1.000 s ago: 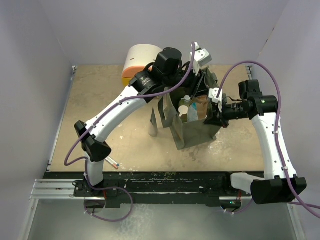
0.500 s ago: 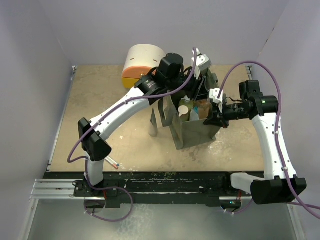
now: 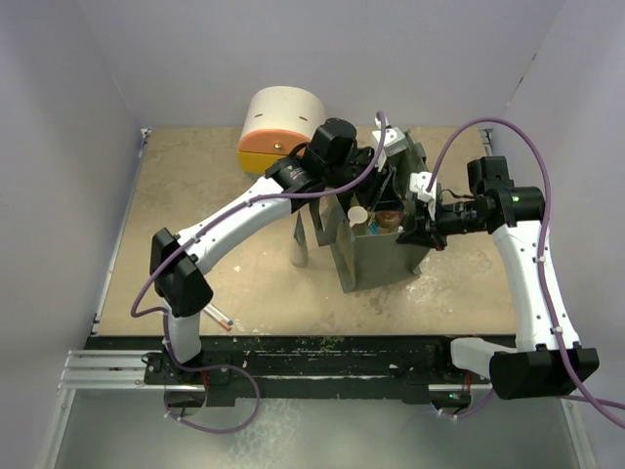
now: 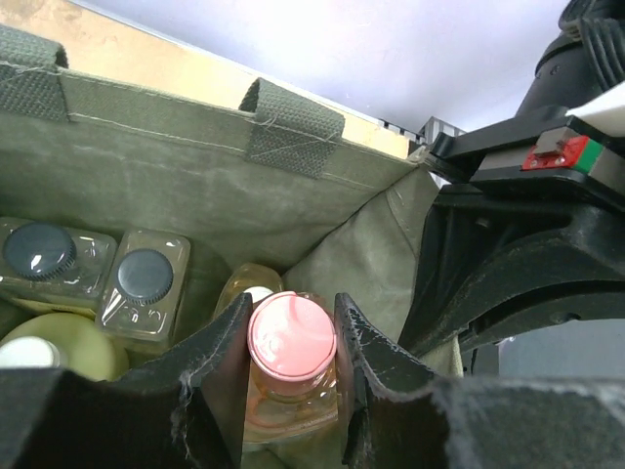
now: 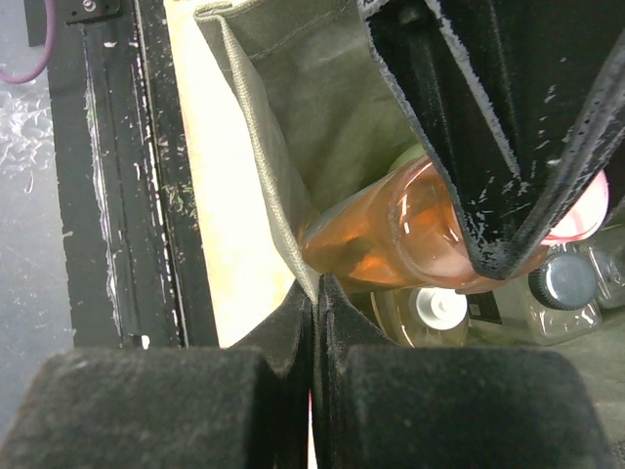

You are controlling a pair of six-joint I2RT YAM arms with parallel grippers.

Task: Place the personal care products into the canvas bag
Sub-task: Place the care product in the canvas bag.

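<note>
The olive-green canvas bag (image 3: 376, 256) stands open at the table's middle. My left gripper (image 4: 290, 342) reaches down into its mouth, shut on the orange pink-capped bottle (image 4: 290, 363), which also shows in the right wrist view (image 5: 391, 234). Inside the bag lie two clear square black-capped bottles (image 4: 146, 283), a pale green bottle (image 4: 59, 342) and a white-capped one (image 5: 430, 308). My right gripper (image 5: 316, 293) is shut on the bag's right rim (image 5: 264, 156) and holds it open. A slim grey bottle (image 3: 300, 240) stands on the table left of the bag.
The round cream, orange and yellow drawer unit (image 3: 275, 125) sits at the back behind the left arm. A small pen-like stick (image 3: 219, 315) lies near the front left. The table's black front rail (image 5: 117, 176) shows beside the bag.
My left gripper has lowered the orange bottle further down into the bag. The right gripper has stayed on the bag's rim.
</note>
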